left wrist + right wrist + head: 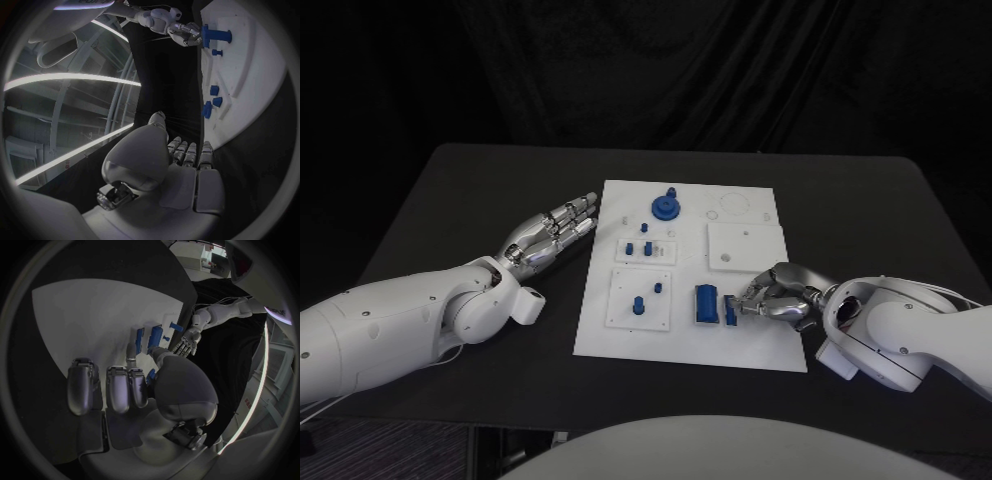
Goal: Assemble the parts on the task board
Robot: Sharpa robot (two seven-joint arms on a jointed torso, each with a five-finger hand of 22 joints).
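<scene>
Left hand (557, 232) held loose-fingered above black table (473, 190) beside board (747, 350) edge, right hand (783, 293) pinching blue part (731, 308) near board's front.

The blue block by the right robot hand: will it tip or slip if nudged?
The blue block looks rigid and probably light. It seems to lie long and low on the task board, so it likely slides rather than tips. The right robot hand appears to touch it.
</scene>
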